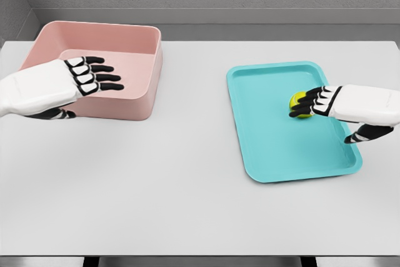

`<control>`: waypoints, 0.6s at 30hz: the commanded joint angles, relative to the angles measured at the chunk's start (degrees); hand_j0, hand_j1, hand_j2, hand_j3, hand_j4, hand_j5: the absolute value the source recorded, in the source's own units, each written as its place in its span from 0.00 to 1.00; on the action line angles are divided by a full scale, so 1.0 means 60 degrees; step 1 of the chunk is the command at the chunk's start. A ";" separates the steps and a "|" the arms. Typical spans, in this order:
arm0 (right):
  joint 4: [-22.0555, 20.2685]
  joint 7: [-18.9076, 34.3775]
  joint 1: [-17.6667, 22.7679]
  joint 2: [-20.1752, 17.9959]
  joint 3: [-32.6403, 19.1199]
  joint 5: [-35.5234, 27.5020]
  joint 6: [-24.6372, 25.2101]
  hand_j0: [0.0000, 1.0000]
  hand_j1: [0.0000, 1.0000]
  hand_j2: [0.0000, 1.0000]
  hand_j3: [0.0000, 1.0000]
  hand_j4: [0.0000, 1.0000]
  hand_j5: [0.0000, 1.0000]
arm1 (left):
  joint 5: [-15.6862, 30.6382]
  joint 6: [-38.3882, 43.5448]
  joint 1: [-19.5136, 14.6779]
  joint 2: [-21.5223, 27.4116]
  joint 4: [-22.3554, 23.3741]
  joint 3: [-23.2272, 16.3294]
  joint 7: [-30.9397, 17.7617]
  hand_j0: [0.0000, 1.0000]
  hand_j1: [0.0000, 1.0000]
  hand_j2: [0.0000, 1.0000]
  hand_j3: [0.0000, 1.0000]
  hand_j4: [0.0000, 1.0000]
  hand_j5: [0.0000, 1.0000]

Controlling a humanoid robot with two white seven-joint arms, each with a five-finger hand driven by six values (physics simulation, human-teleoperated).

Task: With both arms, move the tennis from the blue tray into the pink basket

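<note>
Currently tennis ball (300, 105) sits on blue tray (275, 139), right half; right hand (325, 102) fingers reach over it from the right; left hand (84, 76) spread flat, empty, over pink basket (140, 101), well apart; right arm nearer.

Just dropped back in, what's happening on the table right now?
The right hand is over the blue tray, fingers reaching over the tennis ball, which still sits on the tray; the grasp is not closed. The left hand hangs open over the pink basket, holding nothing. No transfer has happened yet.
</note>
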 commanded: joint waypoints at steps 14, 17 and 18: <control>0.1776 0.1085 -0.1274 0.1947 0.0254 -0.0327 0.0023 1.00 1.00 1.00 1.00 1.00 1.00 | -0.0086 0.0005 0.0000 0.0095 0.0000 -0.0008 0.0005 1.00 1.00 1.00 1.00 1.00 1.00; 0.2303 0.1085 -0.1655 0.2459 0.0443 -0.0269 0.0023 1.00 1.00 1.00 1.00 1.00 1.00 | -0.0115 0.0005 -0.0015 0.0036 0.0000 -0.0067 0.0005 1.00 1.00 1.00 1.00 1.00 1.00; 0.2728 0.1085 -0.1875 0.2665 0.0707 -0.0225 0.0023 1.00 1.00 1.00 1.00 1.00 1.00 | -0.0115 0.0005 -0.0015 0.0007 0.0000 -0.0067 0.0005 1.00 1.00 1.00 1.00 1.00 1.00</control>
